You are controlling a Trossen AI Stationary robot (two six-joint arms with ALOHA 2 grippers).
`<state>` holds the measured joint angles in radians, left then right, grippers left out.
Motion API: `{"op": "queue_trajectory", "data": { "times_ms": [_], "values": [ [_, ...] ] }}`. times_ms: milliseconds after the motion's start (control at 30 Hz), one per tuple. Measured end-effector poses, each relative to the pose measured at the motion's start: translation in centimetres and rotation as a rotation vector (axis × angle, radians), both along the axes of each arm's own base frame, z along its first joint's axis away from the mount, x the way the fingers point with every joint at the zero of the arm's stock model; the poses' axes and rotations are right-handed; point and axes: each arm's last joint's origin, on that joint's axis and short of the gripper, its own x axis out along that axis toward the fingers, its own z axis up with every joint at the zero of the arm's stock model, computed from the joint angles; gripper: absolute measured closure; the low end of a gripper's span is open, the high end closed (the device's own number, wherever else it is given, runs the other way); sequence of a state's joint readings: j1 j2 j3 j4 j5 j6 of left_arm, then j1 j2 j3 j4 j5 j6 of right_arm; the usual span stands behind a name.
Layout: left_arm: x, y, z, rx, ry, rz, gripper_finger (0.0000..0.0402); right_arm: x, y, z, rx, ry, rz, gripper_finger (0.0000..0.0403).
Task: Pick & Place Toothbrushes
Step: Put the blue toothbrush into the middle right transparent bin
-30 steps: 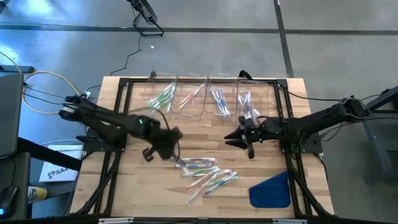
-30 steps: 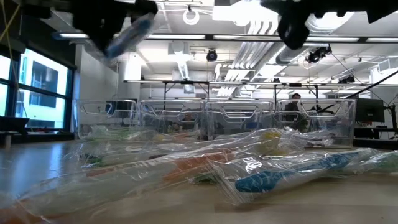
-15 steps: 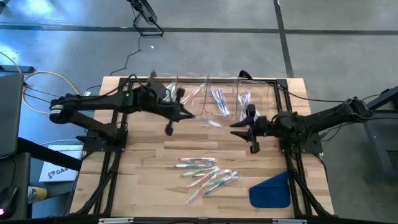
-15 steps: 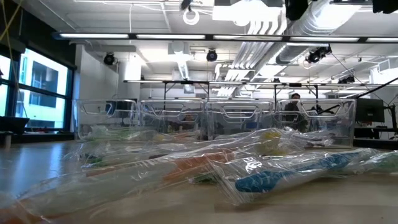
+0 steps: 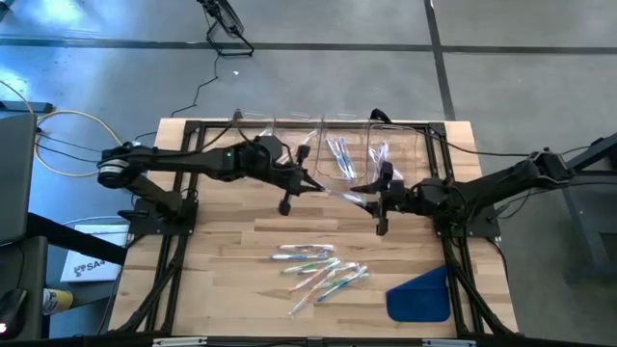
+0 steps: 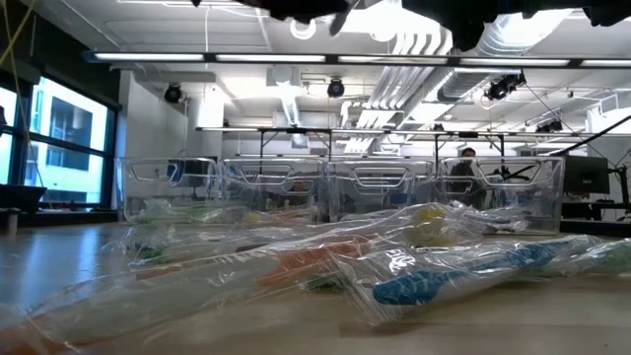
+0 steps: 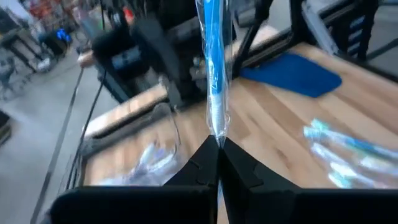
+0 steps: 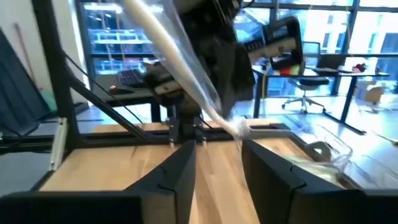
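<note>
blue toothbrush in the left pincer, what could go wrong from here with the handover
1. The left pincer pinches the wrapped blue toothbrush only at one tip, so it could swing or slip out.
2. The right pincer is open with the toothbrush's far end at its fingers; closing on loose wrapper alone might give a weak hold.
3. If dropped, it would likely land on the bare table, not in the clear bins.

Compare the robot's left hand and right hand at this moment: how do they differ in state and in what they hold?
The left hand is shut on a wrapped blue toothbrush; the right hand is open and grips nothing, though the toothbrush's far end reaches between its fingers. Both are raised over the table, meeting in front of the clear bins.
</note>
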<state>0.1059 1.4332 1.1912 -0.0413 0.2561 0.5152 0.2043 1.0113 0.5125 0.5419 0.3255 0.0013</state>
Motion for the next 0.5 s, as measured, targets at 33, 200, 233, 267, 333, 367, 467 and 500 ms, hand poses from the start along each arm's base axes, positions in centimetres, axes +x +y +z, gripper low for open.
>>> {"op": "queue_trajectory", "data": {
  "times_ms": [33, 200, 233, 267, 333, 367, 467, 500],
  "values": [
    [0.3, 0.0, 0.1, 0.001, -0.031, -0.007, 0.0401, 0.1, 0.0, -0.2, 0.000, 0.007, -0.011, 0.0271],
    [0.8, 0.0, 0.7, 0.003, -0.122, -0.029, 0.0401, 0.7, 0.0, -0.6, -0.013, 0.009, -0.045, 0.0221],
    [0.8, 0.0, 0.8, 0.004, -0.130, -0.028, 0.0401, 0.8, 0.0, -0.5, -0.027, -0.004, -0.042, 0.0212],
    [0.8, 0.0, 0.8, 0.005, -0.129, -0.024, 0.0401, 0.9, 0.1, -0.3, -0.046, -0.023, -0.038, 0.0203],
    [0.8, 0.0, 0.7, -0.006, -0.119, -0.006, 0.0401, 0.8, 0.1, 0.1, -0.089, -0.062, -0.041, 0.0192],
    [0.8, 0.1, 0.7, -0.016, -0.120, 0.006, 0.0402, 0.8, 0.1, 0.3, -0.108, -0.084, -0.043, 0.0190],
    [0.8, 0.2, 0.8, -0.039, -0.127, 0.049, 0.0402, 0.7, 0.1, 0.9, -0.173, -0.133, -0.051, 0.0189],
    [1.0, 0.2, 0.7, -0.044, -0.120, 0.074, 0.0402, 0.7, 0.1, 1.0, -0.193, -0.142, -0.044, 0.0191]
  ]
}}
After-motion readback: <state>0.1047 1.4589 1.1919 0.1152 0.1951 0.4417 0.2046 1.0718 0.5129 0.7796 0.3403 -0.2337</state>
